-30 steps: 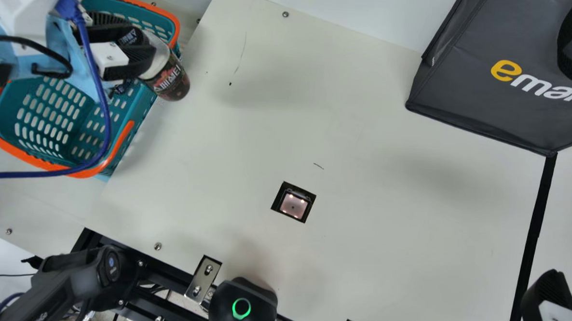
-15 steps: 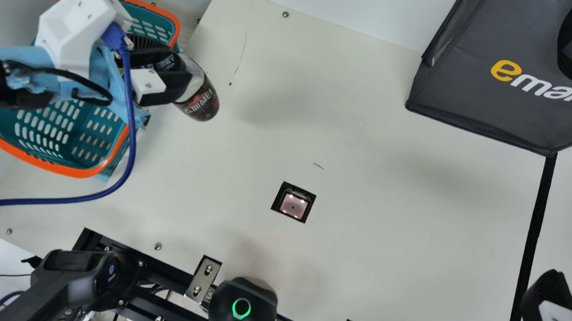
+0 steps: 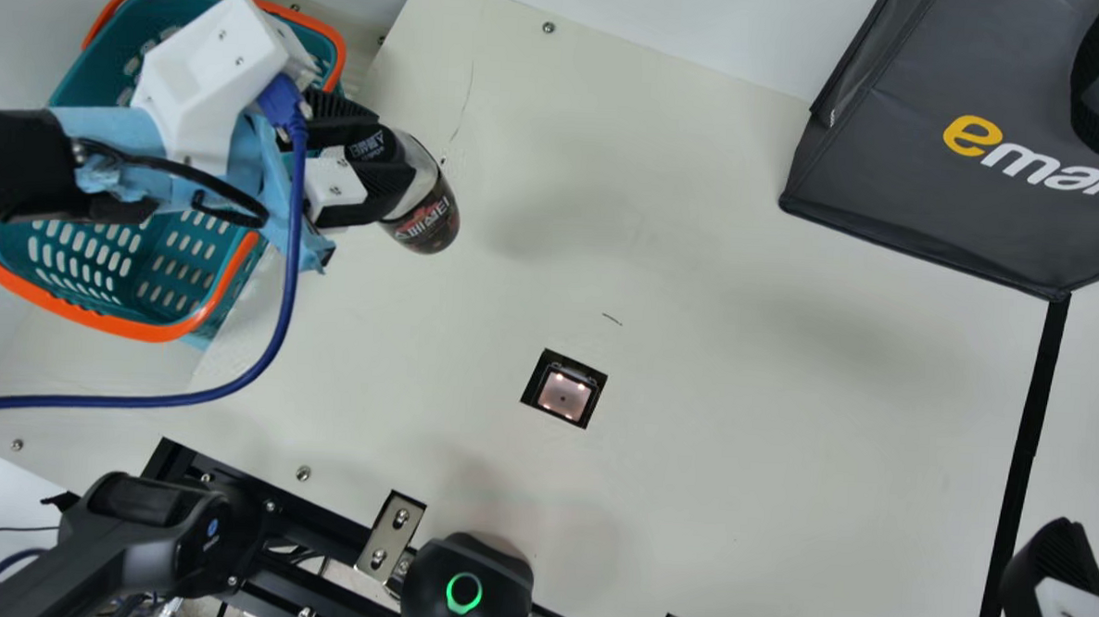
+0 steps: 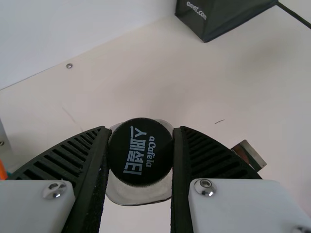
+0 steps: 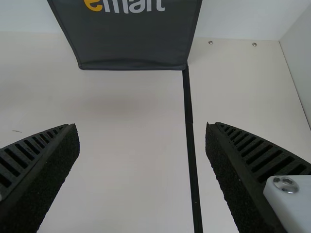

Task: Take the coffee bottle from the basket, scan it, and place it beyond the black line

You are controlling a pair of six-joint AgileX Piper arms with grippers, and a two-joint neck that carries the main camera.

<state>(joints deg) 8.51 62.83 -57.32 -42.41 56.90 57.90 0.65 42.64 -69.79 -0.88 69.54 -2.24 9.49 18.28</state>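
Main view, basket [image 3: 145, 333] near left hand [image 3: 391, 167], grey bag [image 3: 889, 175] by black line [image 3: 1029, 427]

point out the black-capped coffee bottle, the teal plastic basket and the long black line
Black-capped coffee bottle [image 3: 428, 222]: main view, on its label.
Teal plastic basket [image 3: 140, 331]: main view, on its orange rim.
Long black line [image 3: 1027, 450]: main view, midway along it.
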